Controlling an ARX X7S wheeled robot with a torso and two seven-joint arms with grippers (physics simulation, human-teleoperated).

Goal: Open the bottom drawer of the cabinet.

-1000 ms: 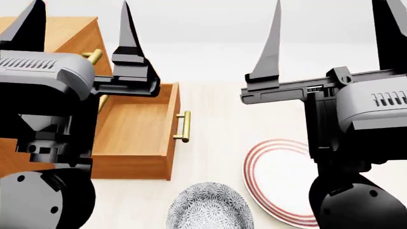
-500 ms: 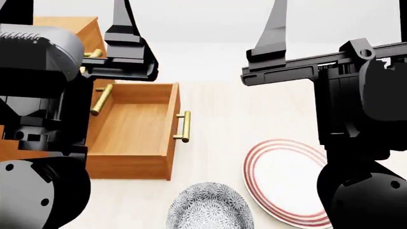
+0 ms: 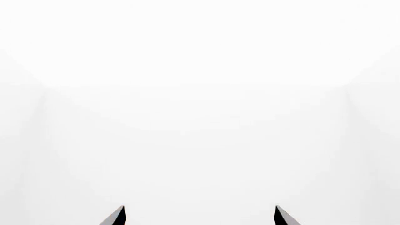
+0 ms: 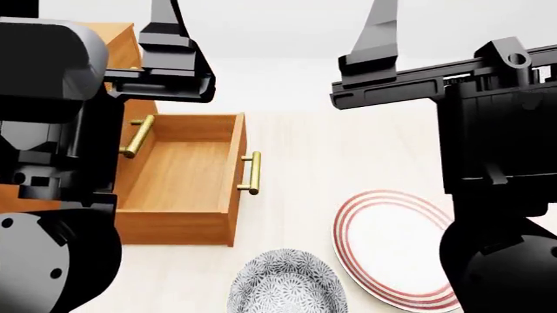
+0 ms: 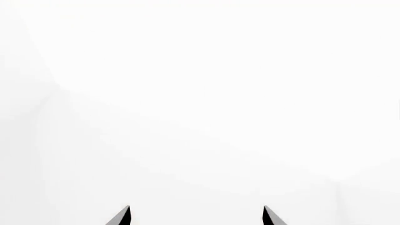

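The cabinet [image 4: 116, 40] stands at the left of the head view, largely hidden behind my left arm. Its bottom drawer [image 4: 187, 173] is pulled far out, showing an empty wooden inside, with its brass bar handle [image 4: 252, 173] on the front. A brass handle of a drawer above [image 4: 137, 135] shows over it. My left gripper [image 3: 200, 214] is open and raised above the cabinet, holding nothing. One left finger [image 4: 165, 23] rises out of the view's top. My right gripper [image 5: 196, 214] is open and empty, raised over the table. One right finger [image 4: 379, 29] shows.
A white plate with red rings [image 4: 383, 251] lies on the pale table [image 4: 304, 150] at the right front, partly under my right arm. A grey patterned bowl [image 4: 287, 287] sits at the front, just past the drawer's corner. Both wrist views show only white.
Both arms have risen, with the fingertips leaving the top of the head view. The left arm's rise uncovered the brass handle above the open drawer. The drawer has not moved.
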